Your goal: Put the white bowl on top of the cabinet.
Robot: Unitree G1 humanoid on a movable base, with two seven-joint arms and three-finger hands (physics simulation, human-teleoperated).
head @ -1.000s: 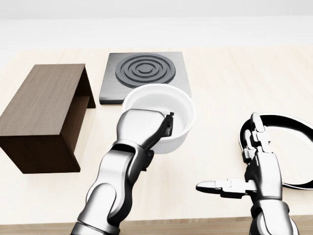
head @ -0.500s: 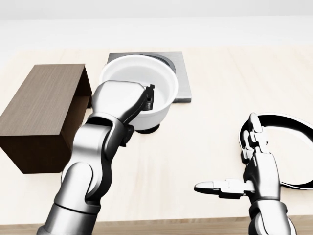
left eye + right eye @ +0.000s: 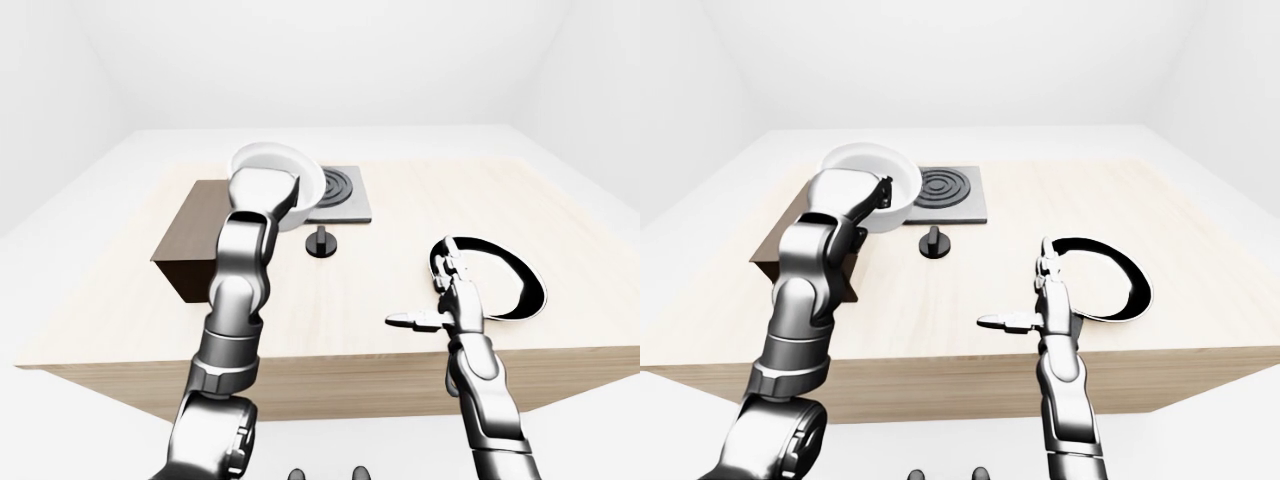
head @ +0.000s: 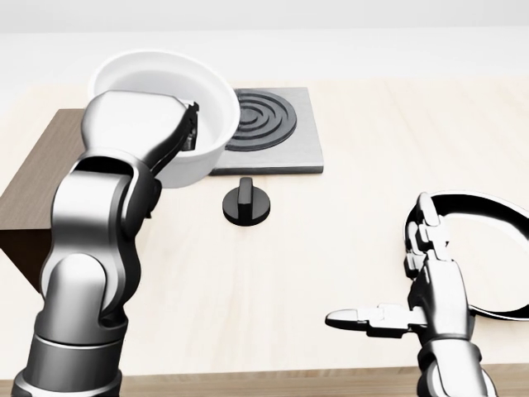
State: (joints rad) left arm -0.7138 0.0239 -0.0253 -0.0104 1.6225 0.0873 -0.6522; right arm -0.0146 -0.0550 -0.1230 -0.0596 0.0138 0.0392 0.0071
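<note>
White bowl clamped in left hand, mouth upward, tilted slightly, above cabinet; right hand fingers spread.

In the head view, the left hand holding the white bowl occupies the upper left above the cabinet. Obstacles at centre: stove plate and black knob. Lower centre tabletop lies bare between both arms.
</note>
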